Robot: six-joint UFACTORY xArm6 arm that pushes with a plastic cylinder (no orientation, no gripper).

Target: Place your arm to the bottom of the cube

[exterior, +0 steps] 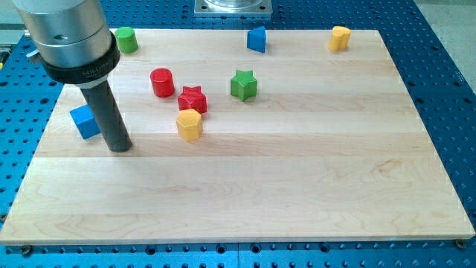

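A blue cube (85, 121) sits near the left edge of the wooden board (297, 193), partly hidden behind my dark rod. My tip (120, 148) rests on the board just to the right of the cube and slightly below it, close to touching. The rod rises from there to the large grey arm body at the view's top left.
A red cylinder (161, 82), a red star (193, 99) and a yellow block (190, 124) cluster right of my tip. A green star (243, 85) lies further right. A green cylinder (126, 39), a blue block (256, 39) and a yellow block (340, 37) line the top edge.
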